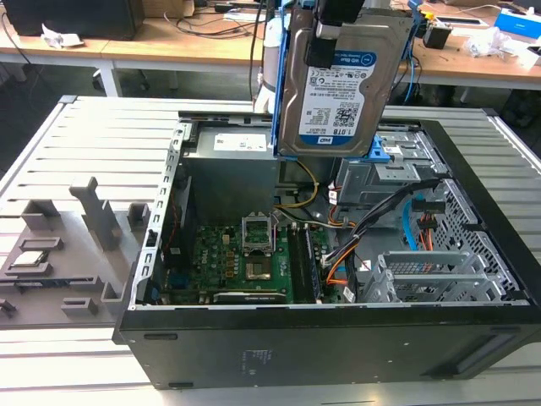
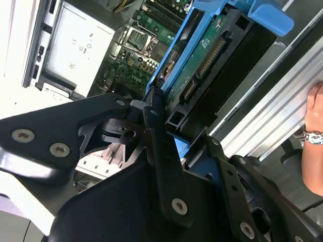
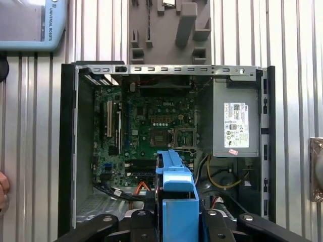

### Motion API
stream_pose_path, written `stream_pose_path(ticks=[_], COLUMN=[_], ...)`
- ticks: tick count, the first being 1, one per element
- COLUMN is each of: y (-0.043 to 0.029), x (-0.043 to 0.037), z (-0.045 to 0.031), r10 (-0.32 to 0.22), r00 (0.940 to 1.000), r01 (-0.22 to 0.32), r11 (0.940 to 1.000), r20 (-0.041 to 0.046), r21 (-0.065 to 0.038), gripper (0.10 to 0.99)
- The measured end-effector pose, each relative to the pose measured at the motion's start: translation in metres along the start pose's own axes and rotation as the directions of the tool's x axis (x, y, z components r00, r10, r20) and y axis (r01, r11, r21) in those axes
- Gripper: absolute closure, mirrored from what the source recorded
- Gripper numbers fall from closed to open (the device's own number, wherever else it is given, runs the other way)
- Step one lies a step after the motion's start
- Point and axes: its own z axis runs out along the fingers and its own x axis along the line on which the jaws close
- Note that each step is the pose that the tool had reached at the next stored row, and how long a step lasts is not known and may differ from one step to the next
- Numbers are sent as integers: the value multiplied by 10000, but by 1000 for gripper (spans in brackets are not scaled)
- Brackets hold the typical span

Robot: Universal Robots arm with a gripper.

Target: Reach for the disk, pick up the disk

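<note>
Silver-grey disk (image 1: pixel 338 93) hangs clamped in the gripper (image 1: pixel 325 42) above the open computer case (image 1: pixel 473 279).

A ribbed grey metal tabletop (image 1: pixel 110 135) fills the foreground; behind it, cluttered wooden desks (image 1: pixel 169 38) stand over a dark floor (image 1: pixel 34 89).

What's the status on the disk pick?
Gripper jaws shut on the disk. Disk lifted, hanging above the open computer case, clear of the drive bay. Nothing in the way; a person's hand beside the case.
</note>
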Motion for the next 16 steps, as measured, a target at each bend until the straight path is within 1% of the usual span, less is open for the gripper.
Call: stream_pose_path(ticks=[10,12,16], y=[0,0,-1], x=[167,220,281], z=[3,4,5], r10=[0,0,0], r00=[10000,10000,10000], r01=[0,0,0], r11=[10000,10000,10000], r20=[0,1,1], r21=[0,0,0], gripper=[722,722,722])
